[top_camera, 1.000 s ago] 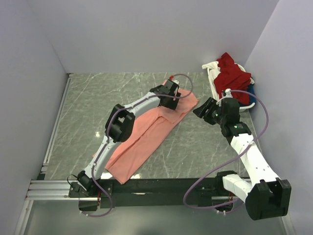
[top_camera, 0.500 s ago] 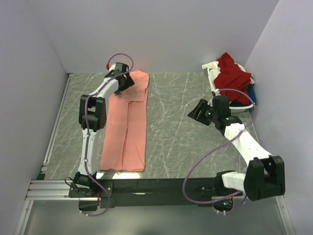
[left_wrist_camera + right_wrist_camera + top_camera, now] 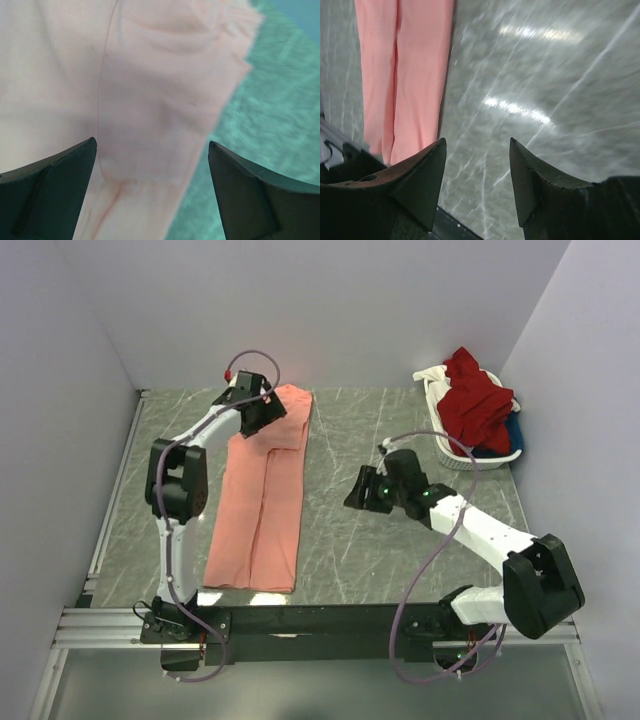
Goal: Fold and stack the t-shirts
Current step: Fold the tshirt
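The salmon-pink t-shirt lies folded into a long narrow strip on the left of the table, from the back to the near edge. My left gripper hovers open over its far end; the left wrist view shows pink cloth below the spread jaws, not gripped. My right gripper is open and empty over bare table mid-right; its wrist view shows the pink shirt off to the left. A dark red t-shirt, with white and blue cloth beside it, sits in the basket.
A white slatted basket stands at the back right corner against the wall. Grey marbled table lies between the pink shirt and the right arm. A black rail runs along the near edge.
The left arm swung the pink shirt from a diagonal lie to straight along the left, then let go. The right gripper moved left and nearer, away from the basket.
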